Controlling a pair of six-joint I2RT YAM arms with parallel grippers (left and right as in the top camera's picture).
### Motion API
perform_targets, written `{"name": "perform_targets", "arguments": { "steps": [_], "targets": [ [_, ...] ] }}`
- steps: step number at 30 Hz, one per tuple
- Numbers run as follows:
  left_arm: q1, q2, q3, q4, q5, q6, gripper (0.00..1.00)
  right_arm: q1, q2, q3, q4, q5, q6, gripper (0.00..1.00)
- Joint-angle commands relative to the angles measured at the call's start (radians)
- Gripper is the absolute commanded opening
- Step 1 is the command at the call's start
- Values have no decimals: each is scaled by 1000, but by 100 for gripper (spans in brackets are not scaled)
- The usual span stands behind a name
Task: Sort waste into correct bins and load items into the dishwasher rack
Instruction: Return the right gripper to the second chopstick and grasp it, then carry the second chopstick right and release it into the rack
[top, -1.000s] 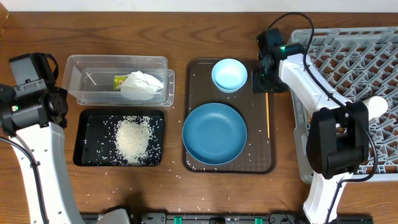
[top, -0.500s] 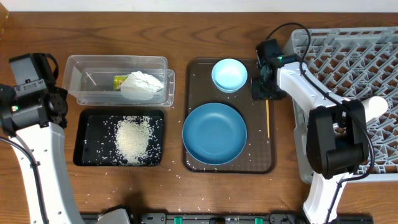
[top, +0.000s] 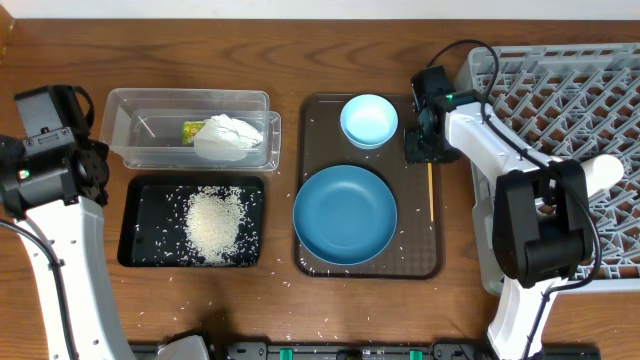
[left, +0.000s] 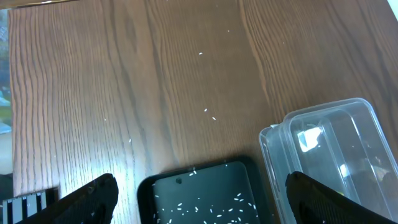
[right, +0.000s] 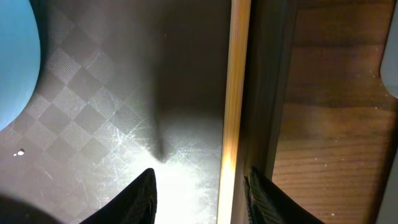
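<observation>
Our right tool (top: 422, 148) (right: 200, 182) hangs low over the far end of the chopsticks (top: 431, 190) (right: 235, 93). Its jaws stand partly apart and straddle the sticks. In the wrist view one finger (right: 140, 196) is well clear of the wood with bare tray between them. The other finger (right: 264, 193) is just beside the sticks, and we cannot tell whether it touches them. Nothing is gripped.

The chopsticks lie inside the brown tray (top: 420, 255) (right: 93, 124), right against its rim on the rack side. From the tool they run toward the robot's base. Just beside the tool, on the side away from the rack, sits the small bowl (top: 369, 120) in the same tray. The big bowl (top: 345, 215) sits nearer the base, close to the sticks but not touching them. On the tool's other side is the rack (top: 560, 90), near the tray, with a white cup (top: 605, 170) in it, partly hidden by the arm.

Our left tool (left: 202, 193) is well apart from all this. Its jaws are spread wide and empty above the counter (top: 250, 50) (left: 155, 74). Below it and a little ahead are a corner of the black tray (top: 135, 250) (left: 186, 180) and a corner of the tub (top: 130, 110) (left: 348, 124).

The black tray holds a heap of rice (top: 214, 222), with loose grains around the heap and out on the counter. The tub, just beyond the black tray, holds the tissue (top: 228, 135) with the wrapper (top: 193, 130) against it.
</observation>
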Motion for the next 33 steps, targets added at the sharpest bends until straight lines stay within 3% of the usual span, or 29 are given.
{"name": "perform_targets", "arguments": {
  "steps": [1,5,8,13,15,16,25,33],
  "targets": [
    [3,1,3,-3,-9,-2,89,2,-14,-28,16,8,-10,43],
    [3,1,3,-3,-9,-2,89,2,-14,-55,37,-11,-10,39],
    [3,1,3,-3,-9,-2,89,3,-14,-61,37,-16,-9,27],
    [3,1,3,-3,-9,-2,89,14,-14,-61,37,-16,-8,16],
    [3,1,3,-3,-9,-2,89,18,-14,-61,36,-19,1,3],
    [3,1,3,-3,-9,-2,89,18,-14,-60,33,-21,11,1],
    [3,1,3,-3,-9,-2,89,-28,-81,37,-31,-76,-12,1],
    [3,1,3,-3,-9,-2,89,-196,-232,256,-197,-178,-139,1]
  ]
}}
